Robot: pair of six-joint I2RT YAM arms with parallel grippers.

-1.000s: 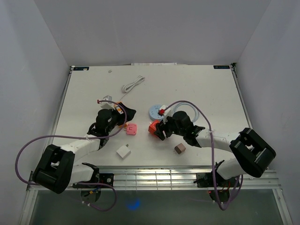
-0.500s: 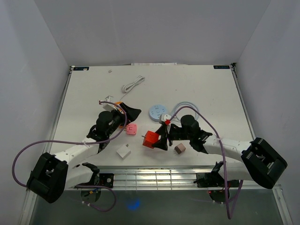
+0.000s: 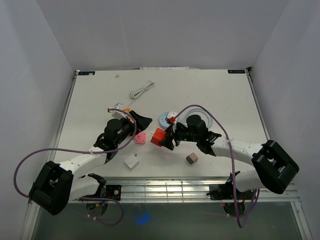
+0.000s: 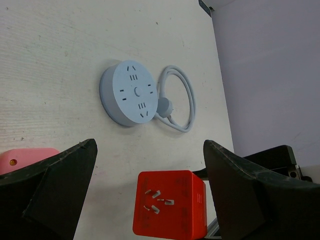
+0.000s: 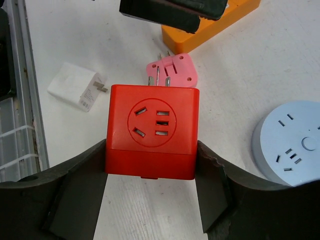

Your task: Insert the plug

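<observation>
Near the middle of the white table [image 3: 210,95], the red cube-shaped plastic plug adapter [image 5: 150,132] is clamped by its two sides between the fingers of the right gripper [image 5: 150,160]. It seems lifted a little off the surface, but I cannot say for sure. I see no clear long axis, as the body is nearly a cube. Its socket face looks back at the right wrist camera. Its metal prongs point to 9 o'clock in the top view, toward the left gripper [image 4: 150,150], whose jaws stand wide apart and hold nothing.

The pink flat plastic plug [image 5: 172,72] lies just beside the cube at 9 o'clock. The round light-blue socket hub [image 4: 132,92] sits near it at 1 o'clock. The white rectangular charger [image 5: 77,85] at 7 o'clock carries small grey print, which I cannot read.

Both forearms reach low from the near edge, and the two grippers face each other.
</observation>
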